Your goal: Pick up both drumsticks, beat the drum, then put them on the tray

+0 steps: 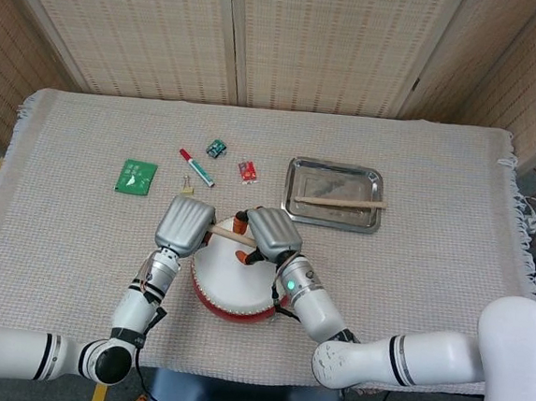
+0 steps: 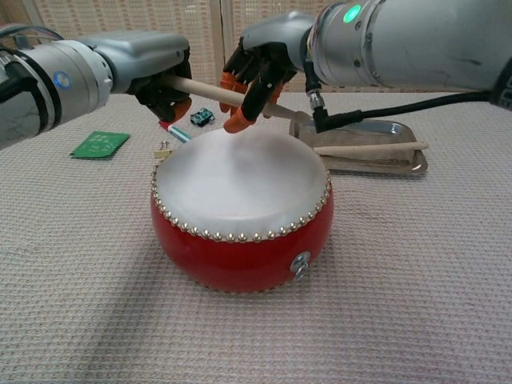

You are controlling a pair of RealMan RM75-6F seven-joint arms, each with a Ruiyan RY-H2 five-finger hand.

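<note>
A red drum with a white skin stands at the table's near middle. My left hand grips one wooden drumstick by its end, and the stick reaches right above the drum's far edge. My right hand hangs over the same stick, its orange-tipped fingers spread and pointing down around the shaft without closing on it. The second drumstick lies lengthwise in the metal tray behind the drum to the right.
Behind the drum to the left lie a green card, a red marker, a small clip, a small teal piece and a small red piece. A woven cloth covers the table.
</note>
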